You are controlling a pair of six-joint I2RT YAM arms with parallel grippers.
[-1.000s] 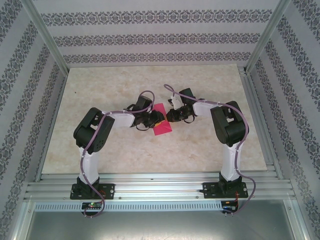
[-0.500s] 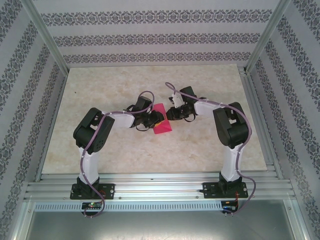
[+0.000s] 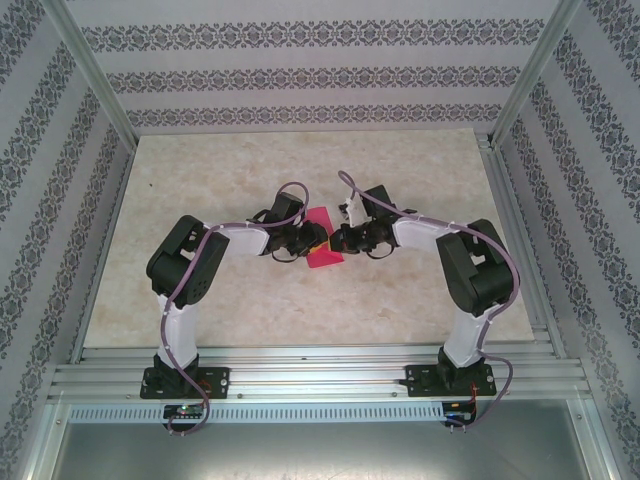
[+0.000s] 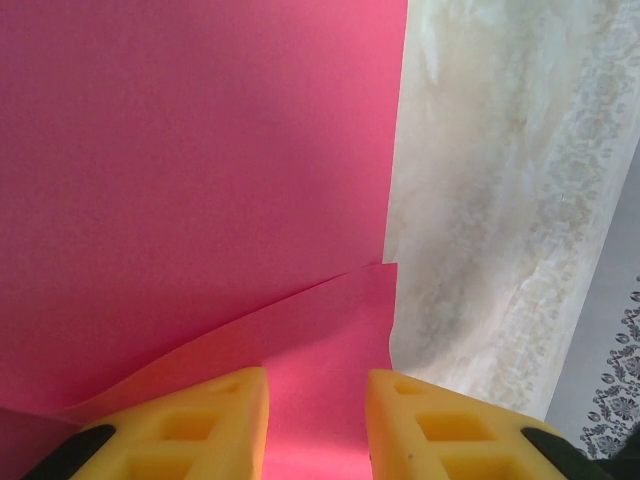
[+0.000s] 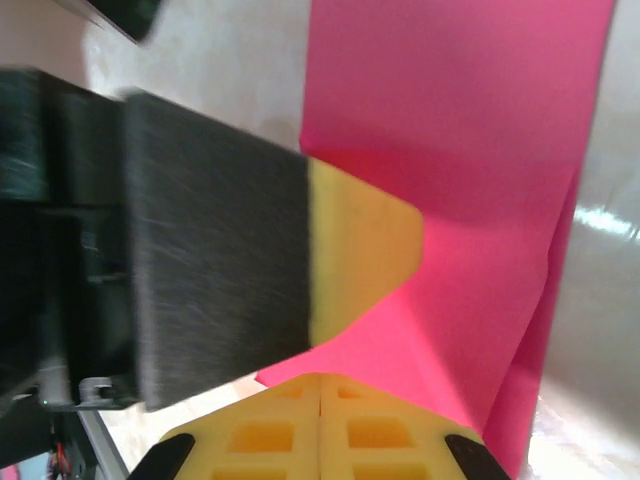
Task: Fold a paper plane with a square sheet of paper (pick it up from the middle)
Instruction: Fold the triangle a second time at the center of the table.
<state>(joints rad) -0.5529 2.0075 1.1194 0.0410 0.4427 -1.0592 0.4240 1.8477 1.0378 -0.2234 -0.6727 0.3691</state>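
Robot lab test cell — aluminium-profile frame [image 3: 92, 70], patterned wallpaper walls [image 3: 300, 75], marble-look tabletop [image 3: 200, 170], slotted base rails [image 3: 320, 375].

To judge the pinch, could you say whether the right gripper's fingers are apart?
No, the right gripper shows its yellow fingers pressed together.

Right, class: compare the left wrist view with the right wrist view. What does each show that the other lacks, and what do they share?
Left wrist view: the left gripper, its yellow fingers apart over a lifted corner of the pink sheet, with patterned wall at the corner. Right wrist view: the right gripper, its fingers pressed together, and the left gripper's yellow-tipped finger over the sheet. Shared: the pink sheet on the marbled table.
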